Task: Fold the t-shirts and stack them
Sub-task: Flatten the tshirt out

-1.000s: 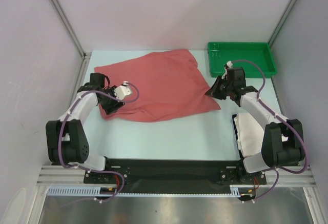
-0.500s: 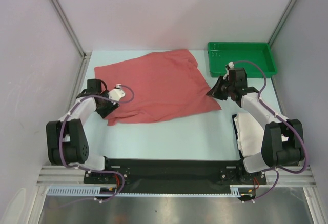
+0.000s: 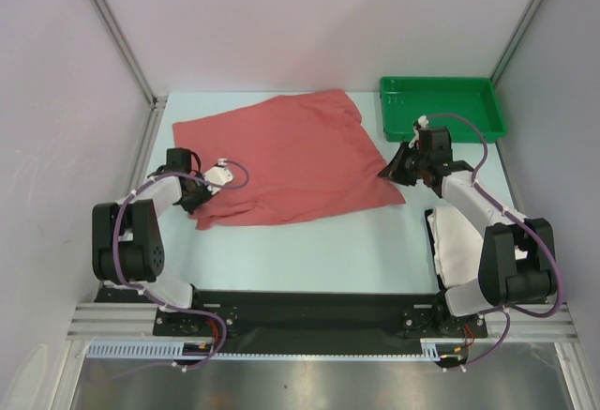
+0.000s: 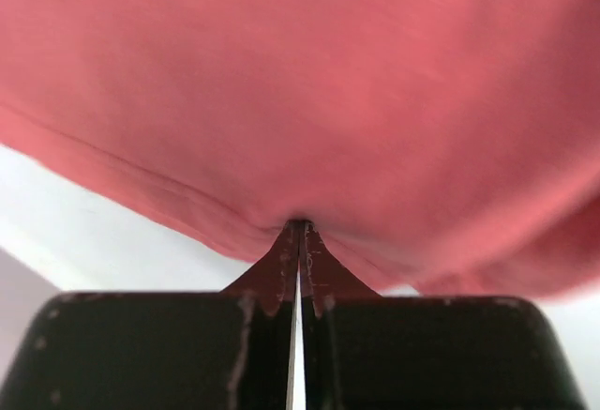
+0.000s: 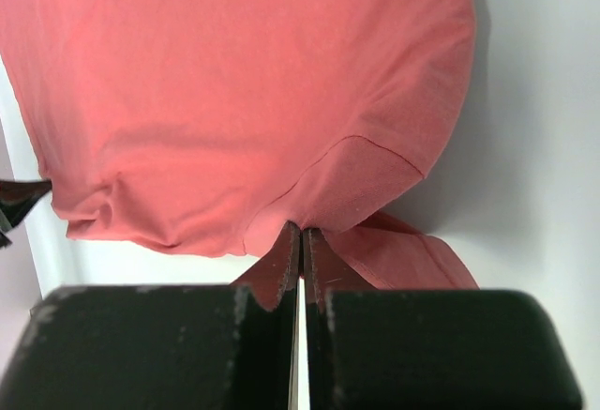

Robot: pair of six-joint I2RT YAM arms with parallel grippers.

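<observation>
A salmon-red t-shirt (image 3: 291,152) lies spread across the middle of the table. My left gripper (image 3: 200,194) sits at its near-left corner, shut on the shirt's edge (image 4: 298,215). On the other side, my right gripper (image 3: 392,170) pinches the right edge by a sleeve (image 5: 302,222), also shut. A white t-shirt (image 3: 459,241) lies folded at the near right, partly under the right arm.
A green plastic tray (image 3: 487,110) stands at the back right corner. Grey walls close in the table on the left, back and right. Bare table lies between the arm bases in front of the red shirt.
The left gripper slid a little left and down along the shirt's near-left corner and closed on the cloth. The right gripper stayed shut on the right edge, hardly moving.
</observation>
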